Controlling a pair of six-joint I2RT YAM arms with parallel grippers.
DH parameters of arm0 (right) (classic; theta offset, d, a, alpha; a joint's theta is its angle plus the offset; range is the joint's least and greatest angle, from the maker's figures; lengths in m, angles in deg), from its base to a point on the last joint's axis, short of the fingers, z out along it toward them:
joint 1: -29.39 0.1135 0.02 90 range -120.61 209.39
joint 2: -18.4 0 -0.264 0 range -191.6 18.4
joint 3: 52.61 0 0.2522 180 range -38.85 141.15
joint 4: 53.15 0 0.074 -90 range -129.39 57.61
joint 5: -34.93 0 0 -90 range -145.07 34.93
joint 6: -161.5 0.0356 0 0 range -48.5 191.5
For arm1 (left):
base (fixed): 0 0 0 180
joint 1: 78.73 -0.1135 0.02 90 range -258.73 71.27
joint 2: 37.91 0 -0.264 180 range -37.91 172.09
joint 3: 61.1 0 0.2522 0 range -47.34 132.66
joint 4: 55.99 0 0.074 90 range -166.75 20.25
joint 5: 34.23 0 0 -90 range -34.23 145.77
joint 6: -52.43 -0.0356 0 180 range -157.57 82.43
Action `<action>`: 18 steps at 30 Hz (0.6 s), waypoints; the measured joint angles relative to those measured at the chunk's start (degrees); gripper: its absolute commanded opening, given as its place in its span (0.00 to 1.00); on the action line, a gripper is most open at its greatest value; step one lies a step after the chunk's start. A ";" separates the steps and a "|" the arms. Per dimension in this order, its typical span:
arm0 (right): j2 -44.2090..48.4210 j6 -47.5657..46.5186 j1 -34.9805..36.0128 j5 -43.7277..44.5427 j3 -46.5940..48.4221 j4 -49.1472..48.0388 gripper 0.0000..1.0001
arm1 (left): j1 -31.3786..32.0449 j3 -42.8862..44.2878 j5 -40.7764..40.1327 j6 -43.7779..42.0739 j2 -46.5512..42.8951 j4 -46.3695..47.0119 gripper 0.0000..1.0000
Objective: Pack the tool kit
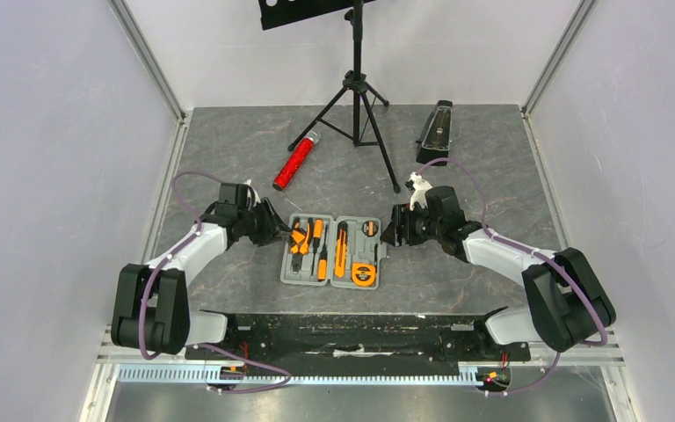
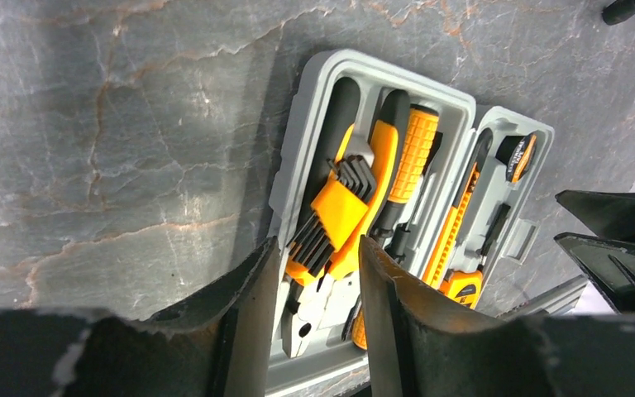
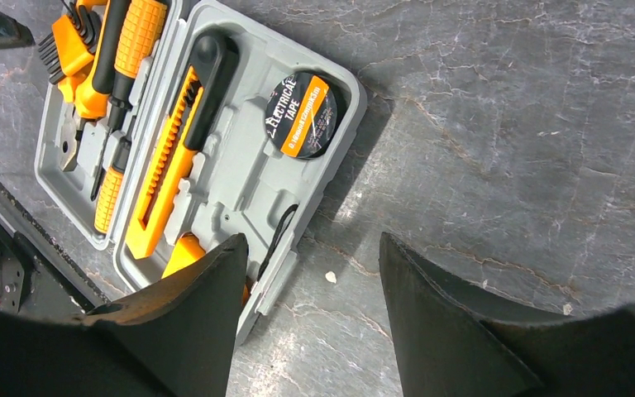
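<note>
Left pincer (image 2: 316, 244) and right pincer (image 3: 312, 238) both gape, arms stretched low, flanking the open case (image 1: 362, 248).

The tabletop (image 1: 492, 185) is dark grey, like stone, with thin light cracks. A red sparkly tube (image 1: 294, 164) lies slanted on it, at the back and a bit left of the middle. A black stand (image 1: 357, 88) with three spread legs is near it, and one foot is close to the tube's far end. A black wedge-shaped box (image 1: 435, 132) stands at the back right. A tiny white crumb (image 3: 329, 277) lies on the tabletop. White walls (image 1: 53, 132) stand on both sides.
</note>
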 measured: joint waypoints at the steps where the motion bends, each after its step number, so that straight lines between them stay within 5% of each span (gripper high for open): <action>1: 0.00 0.13 0.00 -0.02 0.00 -0.02 0.62 | 0.02 -0.44 -0.09 0.26 -0.24 0.04 0.47; 18: -0.09 0.81 -0.15 -0.24 -0.02 -1.20 0.62 | 0.13 -4.13 0.61 5.38 0.39 5.92 0.43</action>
